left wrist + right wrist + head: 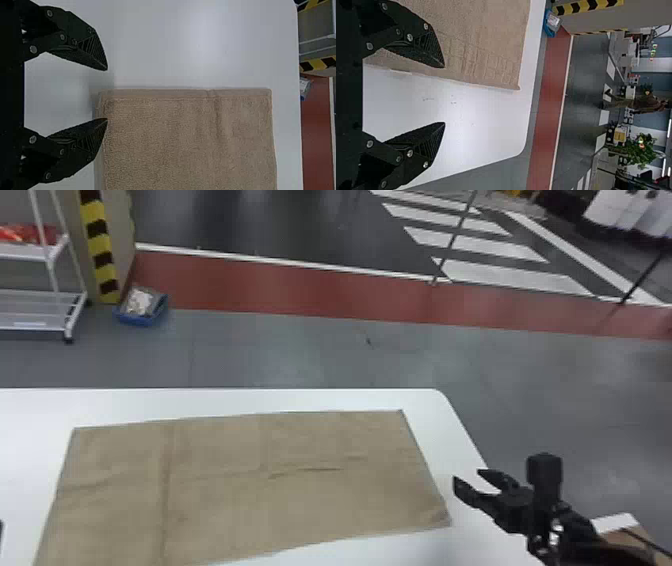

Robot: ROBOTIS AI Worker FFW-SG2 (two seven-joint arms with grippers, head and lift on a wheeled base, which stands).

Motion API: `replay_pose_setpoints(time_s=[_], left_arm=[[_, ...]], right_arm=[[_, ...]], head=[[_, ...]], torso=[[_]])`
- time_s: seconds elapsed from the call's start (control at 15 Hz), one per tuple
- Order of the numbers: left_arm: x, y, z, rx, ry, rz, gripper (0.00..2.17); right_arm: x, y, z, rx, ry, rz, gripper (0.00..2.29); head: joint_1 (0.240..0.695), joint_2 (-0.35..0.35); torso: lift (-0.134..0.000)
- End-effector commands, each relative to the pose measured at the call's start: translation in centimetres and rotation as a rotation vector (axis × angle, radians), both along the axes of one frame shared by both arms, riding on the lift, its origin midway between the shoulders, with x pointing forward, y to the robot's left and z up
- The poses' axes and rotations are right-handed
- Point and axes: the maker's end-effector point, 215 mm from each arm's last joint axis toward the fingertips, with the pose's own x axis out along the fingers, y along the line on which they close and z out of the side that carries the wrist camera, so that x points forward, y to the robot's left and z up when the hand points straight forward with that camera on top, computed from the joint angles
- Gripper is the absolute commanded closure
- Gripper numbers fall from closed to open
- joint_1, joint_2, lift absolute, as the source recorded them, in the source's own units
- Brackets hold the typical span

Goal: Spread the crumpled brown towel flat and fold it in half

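Two claws, the right claw (466,475) and the left claw (107,94), are hanging part open over one white table (225,402). Its rounded corner is sitting ahead of the right claw. Gray floor (300,355), one red floor strip (300,290) and one blue bin (142,321) are lying beyond. One brown towel (300,495) is lying flat, lightly creased, left of the right claw, its near left corner resting by the left claw; white tabletop is edging it.
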Motion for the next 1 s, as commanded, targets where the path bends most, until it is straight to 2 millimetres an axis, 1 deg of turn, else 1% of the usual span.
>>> replay_pose_setpoints(time_s=[0.0, 0.07, 0.13, 0.2, 0.27, 0.33, 0.4, 0.47, 0.53, 0.6, 0.67, 0.8, 0.87, 0.93], left_arm=[[0.0, -0.1, -0.3, -0.006, 0.003, 0.001, 0.52], [0.1, -0.2, -0.5, -0.008, 0.003, 0.002, 0.52], [0.4, 0.0, -0.6, -0.008, -0.005, 0.006, 0.57], [0.6, 0.2, -0.6, -0.004, -0.014, 0.013, 0.72], [0.8, 0.2, -0.7, -0.007, -0.019, 0.014, 0.72], [0.8, 0.1, -0.6, -0.008, -0.022, 0.012, 0.77], [0.9, 0.2, -0.5, -0.003, -0.024, 0.014, 1.12], [1.0, 0.1, -0.2, -0.003, -0.032, 0.014, 1.3], [1.0, 0.0, 0.2, -0.002, -0.039, 0.012, 1.42], [1.1, -0.1, 0.5, -0.002, -0.047, 0.011, 1.42], [1.1, -0.2, 0.6, -0.003, -0.048, 0.008, 1.42], [1.0, -0.2, 0.5, -0.001, -0.046, 0.009, 1.42], [1.0, -0.1, 0.5, 0.003, -0.046, 0.009, 1.42], [0.9, 0.0, 0.5, 0.003, -0.045, 0.009, 1.42]], right_arm=[[-0.1, 0.0, -0.1, 0.002, 0.002, -0.001, 0.45], [-0.1, 0.0, -0.1, 0.002, 0.002, -0.001, 0.45], [-0.1, 0.0, -0.1, 0.002, 0.002, -0.001, 0.45], [-0.1, 0.0, -0.1, 0.002, 0.002, -0.001, 0.45], [-0.1, 0.0, -0.1, 0.002, 0.002, -0.001, 0.45], [-0.2, 0.0, -0.2, 0.001, 0.004, -0.002, 0.45], [-0.4, -0.2, -0.3, 0.001, 0.007, -0.002, 0.45], [-0.6, -0.2, -0.4, -0.017, 0.011, 0.003, 0.45], [-0.6, -0.2, -0.4, -0.057, 0.01, 0.019, 0.45], [-0.7, 0.3, -0.6, -0.095, 0.008, 0.048, 0.45], [-1.1, 1.1, -1.2, -0.121, 0.011, 0.083, 0.45], [-1.7, 2.0, -2.5, -0.18, 0.033, 0.141, 0.45], [-1.8, 2.5, -2.6, -0.208, 0.032, 0.182, 0.46], [-1.9, 2.6, -2.7, -0.238, 0.034, 0.209, 0.47]], head=[[0.695, -0.322], [0.695, -0.324], [0.695, -0.324], [0.695, -0.325], [0.695, -0.324], [0.695, -0.32], [0.695, -0.319], [0.695, -0.318], [0.695, -0.318], [0.695, -0.321], [0.695, -0.323], [0.695, -0.317], [0.695, -0.313], [0.695, -0.308]], torso=[[0.0], [0.0], [0.0], [0.0], [0.0], [0.0], [0.0], [0.0], [0.0], [0.0], [0.0], [0.0], [0.0], [0.0]])
